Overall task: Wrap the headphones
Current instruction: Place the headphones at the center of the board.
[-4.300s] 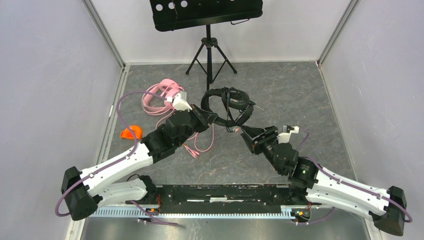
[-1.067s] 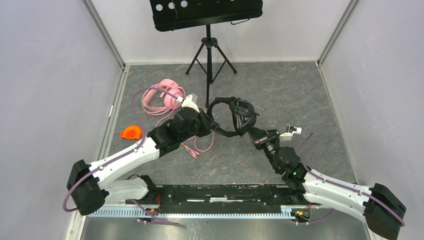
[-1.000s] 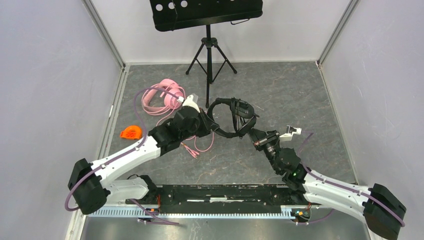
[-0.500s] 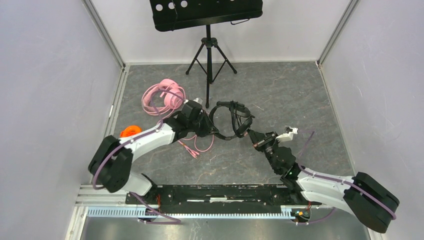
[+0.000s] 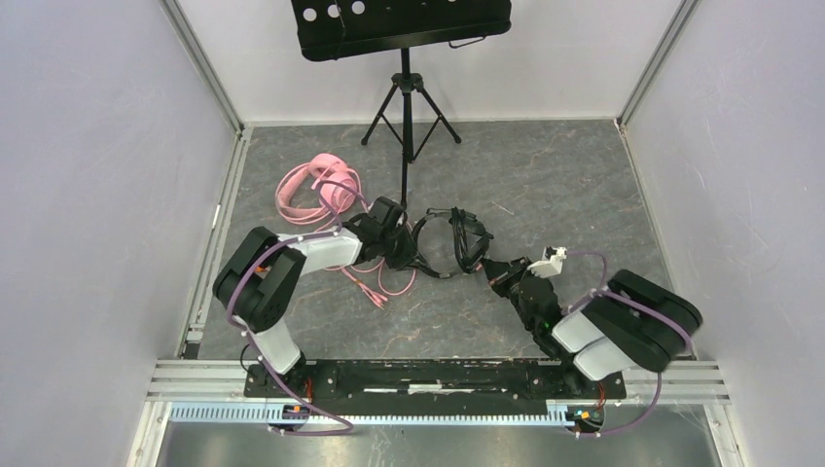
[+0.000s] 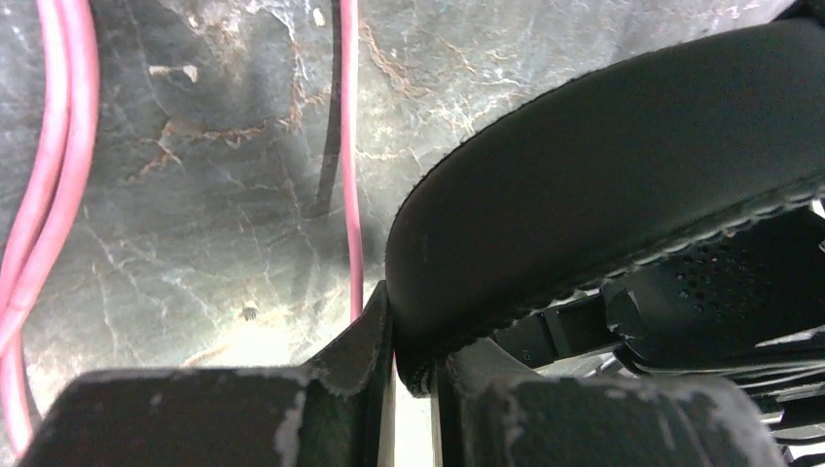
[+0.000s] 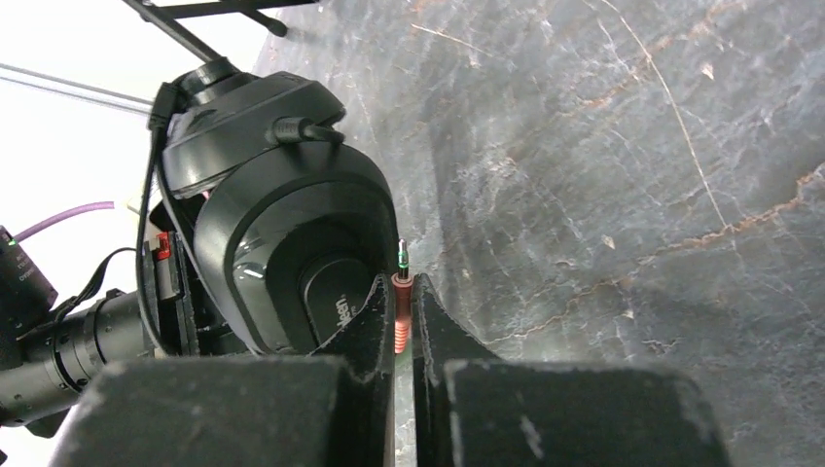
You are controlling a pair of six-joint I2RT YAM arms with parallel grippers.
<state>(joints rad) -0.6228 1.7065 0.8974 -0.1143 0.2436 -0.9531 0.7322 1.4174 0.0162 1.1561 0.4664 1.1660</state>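
As the 2 arms folded back, the left gripper [image 6: 413, 336] stayed pinched on the black headphones [image 5: 457, 239] and the right gripper [image 7: 401, 304] closed on a red plug [image 7: 400, 292]. The headphones slid nearer the robot, and wrapping was likely almost done.

Overhead plus two wrist close-ups
Looking down from behind; wrist views low over desk [image 5: 545, 175], sharing black headphones [image 5: 457, 238].

White lettering [image 7: 342, 317] on the black headphones [image 7: 277, 219], unreadable
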